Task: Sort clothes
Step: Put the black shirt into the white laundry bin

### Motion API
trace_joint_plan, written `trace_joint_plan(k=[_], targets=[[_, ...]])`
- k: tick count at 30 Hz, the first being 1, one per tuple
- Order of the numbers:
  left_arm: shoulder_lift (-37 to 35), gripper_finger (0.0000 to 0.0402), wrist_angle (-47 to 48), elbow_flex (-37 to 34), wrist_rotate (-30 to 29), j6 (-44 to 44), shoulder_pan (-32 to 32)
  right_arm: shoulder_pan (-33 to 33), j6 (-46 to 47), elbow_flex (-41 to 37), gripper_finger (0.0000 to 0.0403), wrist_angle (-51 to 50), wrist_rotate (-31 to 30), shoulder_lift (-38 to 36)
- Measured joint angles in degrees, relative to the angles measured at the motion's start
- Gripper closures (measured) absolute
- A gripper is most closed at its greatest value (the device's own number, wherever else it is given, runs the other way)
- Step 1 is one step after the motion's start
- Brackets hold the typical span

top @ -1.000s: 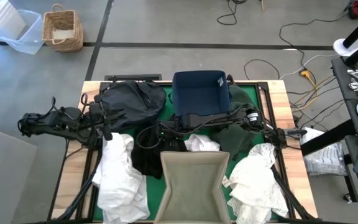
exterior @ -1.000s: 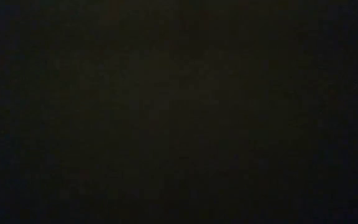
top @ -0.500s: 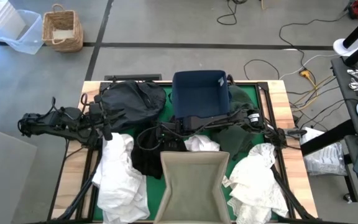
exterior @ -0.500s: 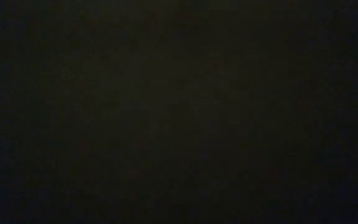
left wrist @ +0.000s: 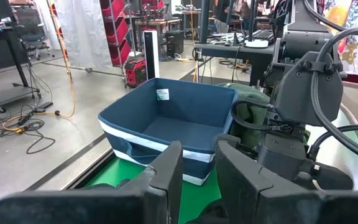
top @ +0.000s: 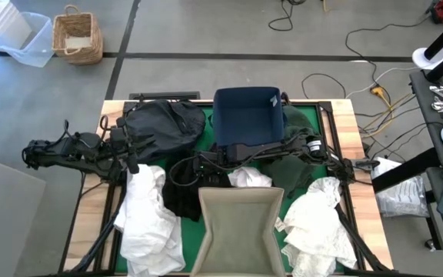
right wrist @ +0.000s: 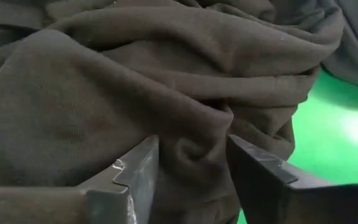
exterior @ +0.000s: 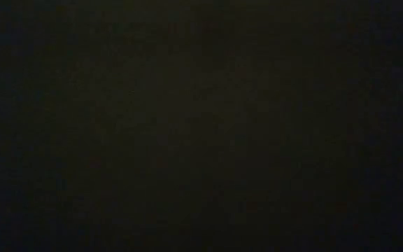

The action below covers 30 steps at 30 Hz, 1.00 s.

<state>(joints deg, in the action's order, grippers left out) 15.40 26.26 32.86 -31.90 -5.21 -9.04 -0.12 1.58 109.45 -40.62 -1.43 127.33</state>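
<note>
The right claw [right wrist: 188, 171] is pressed down into a crumpled black fabric garment [right wrist: 135, 93], its two dark fingers [right wrist: 132, 177] standing partly apart with a fold of the cloth bunched up between them; the fingers touch the fabric on both sides, but whether the fold is truly gripped cannot be told. From above, this black garment [top: 181, 188] lies on the green-covered surface [top: 193, 235] just in front of the navy blue fabric bin [top: 246, 115] and beside the near beige fabric bin [top: 241, 223], with the right arm stretched across between the two bins. A small white wrinkly garment [top: 248, 178] lies just beside the black one, against the beige bin's rim. A larger white garment [top: 146, 211] lies at the left side of the surface, another white one [top: 318, 219] at the right, a dark green garment [top: 294, 165] near the navy bin, and a charcoal grey heap [top: 164, 123] left of that bin. The left claw [left wrist: 197, 165] hovers over the left part of the surface, its fingers close together with a narrow gap and nothing between them, facing the navy bin [left wrist: 173, 127].
</note>
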Motion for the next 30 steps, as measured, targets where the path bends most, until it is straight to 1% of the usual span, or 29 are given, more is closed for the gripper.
trace_joint_plan(k=[4, 15, 17, 23, 30], targets=[[0.0, 0.0325, 0.01, 0.0, -0.01, 0.0, 0.0, 0.0, -0.21, -0.02, 0.0262, -0.04, -0.02, 0.0], [0.0, 0.0325, 0.02, 0.0, -0.01, 0.0, 0.0, -0.04, -2.11, 0.81, 0.0384, -0.3, 0.26, 0.0], [0.0, 0.0325, 0.02, 0.0, -0.01, 0.0, 0.02, -0.1, -2.23, 1.96, 0.039, -1.24, 0.63, 0.02], [0.0, 0.0325, 0.04, 0.0, -0.01, 0.0, 0.02, -0.17, -1.13, 4.52, 0.039, -2.02, 1.21, -0.65], [0.0, 0.0325, 0.05, 0.0, 0.0, -0.01, 0.01, -0.11, -1.19, 7.96, 0.039, -3.72, 0.51, -1.27]])
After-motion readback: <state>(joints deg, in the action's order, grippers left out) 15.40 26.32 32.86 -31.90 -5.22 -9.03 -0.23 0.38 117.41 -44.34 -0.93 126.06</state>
